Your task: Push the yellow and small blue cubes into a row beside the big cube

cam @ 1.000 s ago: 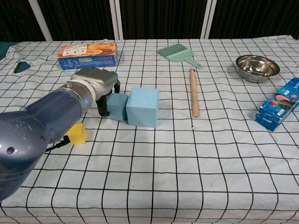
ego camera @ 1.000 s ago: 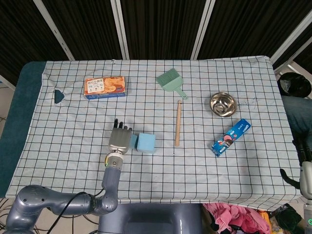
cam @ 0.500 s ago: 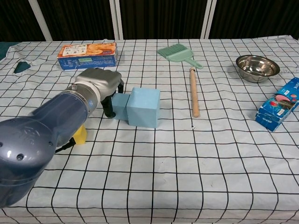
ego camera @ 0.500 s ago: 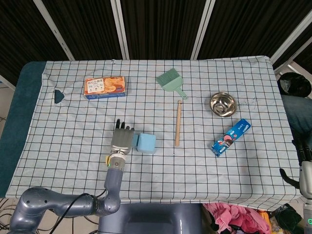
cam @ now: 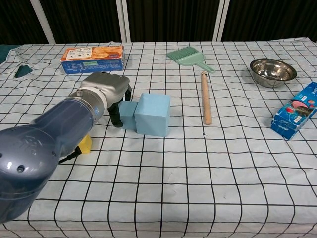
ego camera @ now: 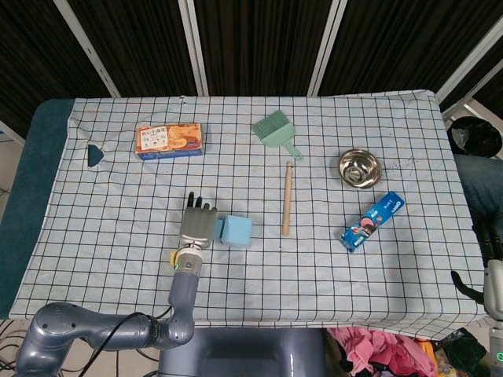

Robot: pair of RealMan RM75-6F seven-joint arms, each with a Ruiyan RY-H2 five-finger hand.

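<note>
Left hand low over the checked cloth of the table, a little left of the table's middle. Fingers curled downward, tips at the cloth, set against the left face of the small blue cube; nothing is gripped, the hand is pressing rather than holding, fingers bent in. In the head view the same hand covers most of that cube.

Small blue cube touches the left side of the big cube; the two sit side by side in line, around mid-table. Big cube also seen from above.

Yellow cube lies apart from the pair, nearer the front edge, mostly hidden beneath the left forearm; only a corner shows. In the head view a sliver of yellow shows beside the wrist.

Right hand at the far right edge, off the table's front right corner, only partly in frame; cannot tell how its fingers lie.
</note>
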